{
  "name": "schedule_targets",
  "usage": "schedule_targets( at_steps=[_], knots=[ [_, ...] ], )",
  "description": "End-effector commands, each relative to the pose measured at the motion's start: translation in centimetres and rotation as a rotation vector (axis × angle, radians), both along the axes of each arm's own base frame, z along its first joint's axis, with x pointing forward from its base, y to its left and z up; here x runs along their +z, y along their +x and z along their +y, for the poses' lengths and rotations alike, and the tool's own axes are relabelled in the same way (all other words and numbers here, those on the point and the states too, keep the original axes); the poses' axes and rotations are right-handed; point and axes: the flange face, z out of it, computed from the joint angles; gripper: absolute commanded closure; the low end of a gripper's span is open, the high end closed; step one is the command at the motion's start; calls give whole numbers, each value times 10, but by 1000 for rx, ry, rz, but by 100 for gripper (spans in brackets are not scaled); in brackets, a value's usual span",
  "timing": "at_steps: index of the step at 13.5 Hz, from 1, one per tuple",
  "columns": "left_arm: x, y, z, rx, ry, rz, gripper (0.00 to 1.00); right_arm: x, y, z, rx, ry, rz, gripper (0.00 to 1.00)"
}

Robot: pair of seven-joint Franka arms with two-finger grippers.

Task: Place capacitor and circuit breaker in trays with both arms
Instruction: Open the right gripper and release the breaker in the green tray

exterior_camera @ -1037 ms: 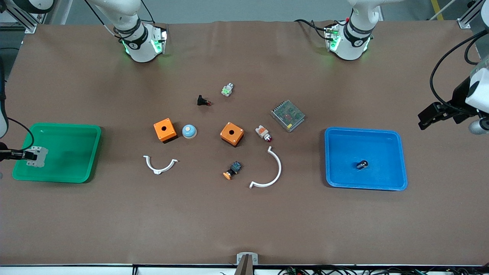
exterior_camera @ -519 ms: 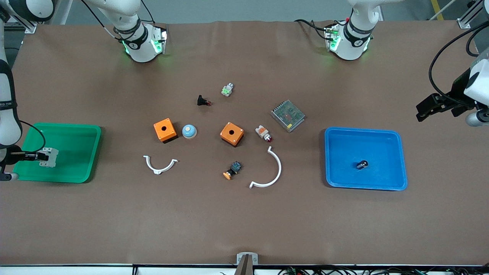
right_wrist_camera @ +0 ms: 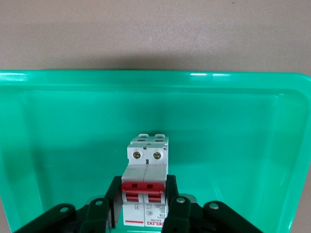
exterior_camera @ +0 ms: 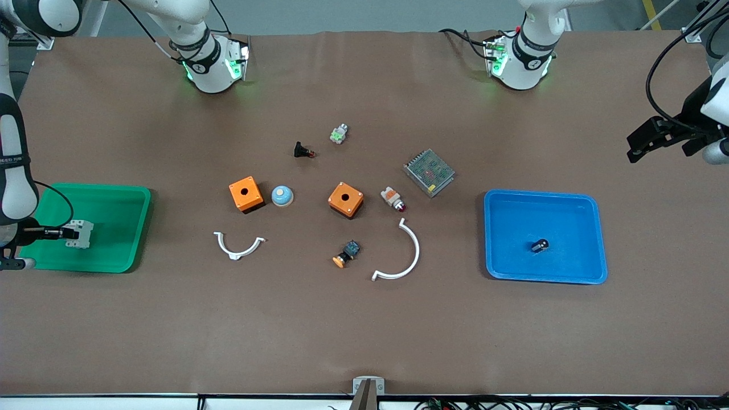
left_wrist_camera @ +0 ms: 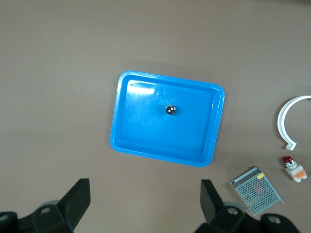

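The right gripper point(exterior_camera: 57, 233) is over the green tray point(exterior_camera: 114, 196) at the right arm's end of the table, its fingers point(right_wrist_camera: 177, 211) clamped tight on the circuit breaker point(right_wrist_camera: 146, 187) — the white block sits between them with its red levers facing up, above the tray floor. The left gripper point(exterior_camera: 649, 139) hangs high over bare table at the left arm's end, its fingers point(left_wrist_camera: 77, 199) spread wide and holding nothing. The capacitor point(exterior_camera: 540, 245) lies loose inside the blue tray point(exterior_camera: 501, 205), roughly in the middle of its floor and clear of the walls. In the middle of the table, well apart from both trays, lie two orange boxes point(exterior_camera: 246, 194) with a small blue dome point(exterior_camera: 282, 196) between them, a metal mesh-topped box point(exterior_camera: 429, 172) — and two white curved clips point(exterior_camera: 398, 256).
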Motion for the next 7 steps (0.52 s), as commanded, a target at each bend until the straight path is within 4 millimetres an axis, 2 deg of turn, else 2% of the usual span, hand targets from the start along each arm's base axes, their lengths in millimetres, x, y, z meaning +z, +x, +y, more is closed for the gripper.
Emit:
schedule_targets(
  at_steps=[1, 2, 3, 5, 7],
  knots=[
    [3, -9, -3, -23, -16, 32, 0, 2, 0, -2, 5, 23, -19, 68],
    [4, -9, -3, -20, -38, 32, 0, 5, 1, -1, 6, 23, -19, 17],
    [7, -11, -1, -16, -59, 27, 0, 11, 1, 1, 8, 21, -18, 0],
    [7, -13, -5, -18, -71, 28, 0, 47, 3, 9, 18, 7, -23, 0],
    [4, -16, -13, -33, -72, 41, 0, 100, 4, 29, 38, -4, -21, 0]
  ],
)
